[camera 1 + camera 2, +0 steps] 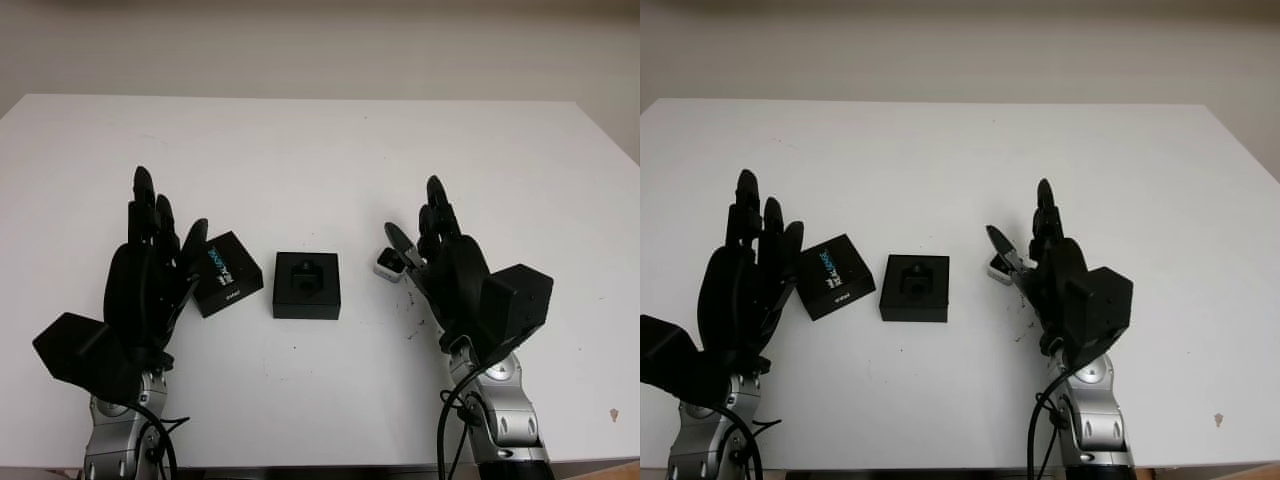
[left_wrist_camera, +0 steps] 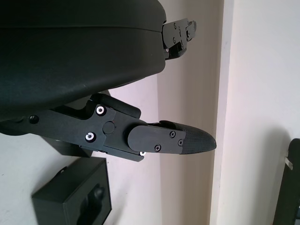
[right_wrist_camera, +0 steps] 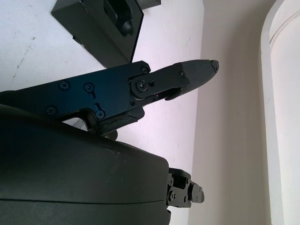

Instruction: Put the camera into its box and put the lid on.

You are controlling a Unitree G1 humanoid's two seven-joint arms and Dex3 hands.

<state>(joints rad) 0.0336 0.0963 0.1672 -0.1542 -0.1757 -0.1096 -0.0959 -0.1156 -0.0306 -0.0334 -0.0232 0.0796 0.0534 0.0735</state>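
Camera [image 1: 389, 264] sits on the white counter [image 1: 320, 150], small and pale, just right of the box [image 1: 306, 285] and below the raised thumb of the right hand [image 1: 445, 265]. It is not in the box yet.

Box is open, black, mid-counter between the two hands, with a moulded recess showing inside. Whether the recess is bare or holds an insert part, can't tell.

Lid [image 1: 226, 273], black with blue print, lies flat just left of the box, tilted relative to it, right beside the left hand [image 1: 150, 270]. Possibly touching a fingertip; can't confirm.

Progress, my read: nothing done. Left to do: pick the camera, seat it in the recess, pick the lid, close it.

Right hand: fingers extended upward, thumb angled toward the camera, holding nothing. Not a grasp. Left hand: fingers extended, holding nothing, next to the lid.

Surroundings: nothing else on the counter besides a few small dark specks near the right hand and a mark near the front right edge. Nothing blocks the path from camera to box. The lid is also clear of the box opening.
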